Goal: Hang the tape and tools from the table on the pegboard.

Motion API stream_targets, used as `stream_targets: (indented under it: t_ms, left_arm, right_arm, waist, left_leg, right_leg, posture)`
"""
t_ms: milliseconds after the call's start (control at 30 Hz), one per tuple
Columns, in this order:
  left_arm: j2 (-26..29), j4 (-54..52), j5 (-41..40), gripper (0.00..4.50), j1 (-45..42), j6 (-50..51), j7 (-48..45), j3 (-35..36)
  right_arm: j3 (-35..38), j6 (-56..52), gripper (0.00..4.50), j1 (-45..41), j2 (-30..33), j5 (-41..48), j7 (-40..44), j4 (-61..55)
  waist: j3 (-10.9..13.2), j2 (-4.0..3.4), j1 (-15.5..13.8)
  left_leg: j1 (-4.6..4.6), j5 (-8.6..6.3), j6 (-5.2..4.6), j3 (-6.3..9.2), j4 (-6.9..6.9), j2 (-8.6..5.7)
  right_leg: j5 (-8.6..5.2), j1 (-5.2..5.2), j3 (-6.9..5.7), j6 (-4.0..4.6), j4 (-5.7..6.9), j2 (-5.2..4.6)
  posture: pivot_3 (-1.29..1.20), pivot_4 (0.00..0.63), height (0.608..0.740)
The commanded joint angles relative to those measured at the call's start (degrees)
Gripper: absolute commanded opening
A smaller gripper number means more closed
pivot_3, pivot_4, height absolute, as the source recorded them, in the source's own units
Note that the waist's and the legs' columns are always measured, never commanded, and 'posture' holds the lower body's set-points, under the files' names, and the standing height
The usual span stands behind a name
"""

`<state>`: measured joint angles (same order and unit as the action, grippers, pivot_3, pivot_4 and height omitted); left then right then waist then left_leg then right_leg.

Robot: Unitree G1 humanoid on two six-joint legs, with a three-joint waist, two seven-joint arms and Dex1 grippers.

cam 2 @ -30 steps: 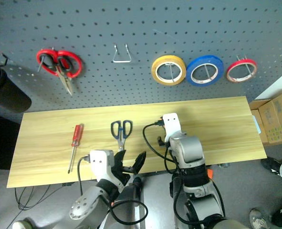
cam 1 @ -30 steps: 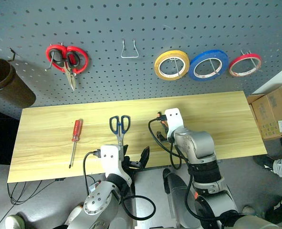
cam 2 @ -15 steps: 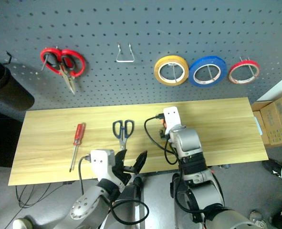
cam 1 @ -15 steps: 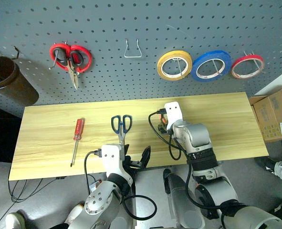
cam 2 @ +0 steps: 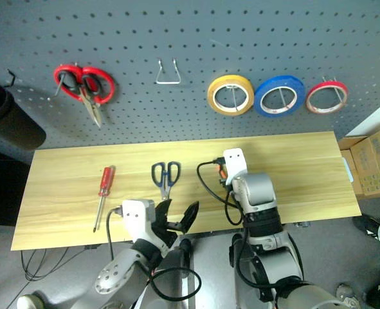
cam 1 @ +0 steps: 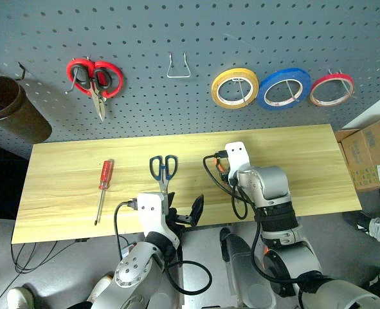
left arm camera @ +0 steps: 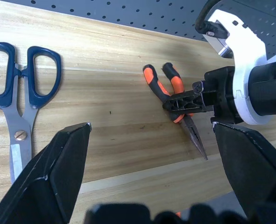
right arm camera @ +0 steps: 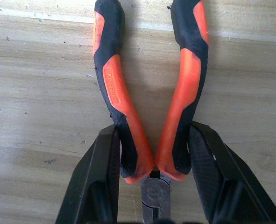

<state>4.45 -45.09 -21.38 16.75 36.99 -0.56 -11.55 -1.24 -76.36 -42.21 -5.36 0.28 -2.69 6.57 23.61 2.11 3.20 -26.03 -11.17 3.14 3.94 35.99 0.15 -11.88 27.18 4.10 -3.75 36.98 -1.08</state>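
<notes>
Right wrist view: the right claw (right arm camera: 152,179) pinches the pliers (right arm camera: 149,93) on the table (right arm camera: 35,93); left claw (left arm camera: 156,163) wide.

Matt wood-plank table (right arm camera: 35,93), rubbery orange-and-black pliers (right arm camera: 128,116), bare-metal scissor blades (left arm camera: 21,144)

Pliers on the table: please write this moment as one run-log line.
phase: grasp | right gripper: astride pliers handles, near pivot | pliers: flat on table | left gripper: open, holding nothing
</notes>
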Motion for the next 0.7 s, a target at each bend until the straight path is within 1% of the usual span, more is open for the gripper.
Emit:
stream_targets:
  t_ms: [33, 133, 300, 467, 600, 700]
  left_arm:
    - [-0.7, -1.4, -0.4, 4.50, -0.3, -0.7, 0.1, -0.3]
    - [-1.1, -1.7, -0.9, 4.50, -0.8, -0.5, 0.1, -0.2]
    - [-1.6, -1.9, -1.9, 4.50, -1.6, -0.5, -0.3, 0.4]
    - [-2.0, -1.1, -2.2, 4.50, -2.6, -1.2, -0.7, 0.7]
    - [-2.0, -0.6, -1.8, 4.50, -3.3, -1.8, -1.1, 0.1]
    - [-2.4, -0.6, -2.0, 4.50, -4.7, -2.0, -1.2, -0.1]
  right_arm:
    - [-1.6, 1.2, 1.71, 0.1, 1.7, 0.7, 2.2, -0.6]
    - [-2.8, 1.5, 1.71, 1.4, 4.5, 2.4, 5.8, -4.8]
    - [-6.5, 2.2, 1.71, 6.2, 12.1, 5.7, 13.0, -17.5]
    - [-8.5, 6.7, 1.71, 13.6, 19.2, 10.0, 20.4, -31.0]
    - [-8.3, 10.8, 1.71, 21.1, 24.8, 12.3, 24.3, -41.1]
    - [-6.9, 15.4, 1.71, 25.1, 26.8, 13.1, 25.2, -47.4]
  waist:
    - [0.0, 0.00, 0.0]
    - [0.0, 0.00, 0.0]
    - [0.0, -0.02, -0.2]
    - [0.0, -0.01, -0.2]
    - [0.0, 0.01, -0.3]
    - [0.1, 0.05, -0.2]
  left_leg:
    - [0.00, 0.00, 0.00, 0.00, 0.00, 0.00]
    - [0.00, 0.00, 0.00, -0.01, 0.01, -0.03]
    - [-0.08, 0.00, 0.00, 0.02, -0.02, -0.35]
    - [-0.08, 0.00, 0.00, 0.04, 0.00, -0.37]
    - [-0.09, -0.01, 0.00, 0.04, -0.01, -0.39]
    - [-0.10, 0.00, 0.00, 0.03, 0.01, -0.40]
  right_leg:
    - [0.00, 0.00, 0.00, 0.00, 0.00, 0.00]
    - [0.00, 0.00, 0.01, 0.00, 0.00, 0.00]
    - [0.00, 0.02, 0.00, -0.01, -0.05, -0.01]
    - [0.00, 0.02, 0.01, -0.02, -0.02, -0.01]
    - [-0.01, 0.02, 0.01, -0.03, -0.05, -0.01]
    - [-0.01, 0.02, 0.04, -0.04, -0.06, -0.03]
  posture:
    - [0.04, 0.449, 0.740]
    - [0.04, 0.447, 0.740]
    - [0.03, 0.446, 0.740]
    - [0.03, 0.447, 0.740]
    - [0.00, 0.451, 0.740]
    - [-0.01, 0.448, 0.740]
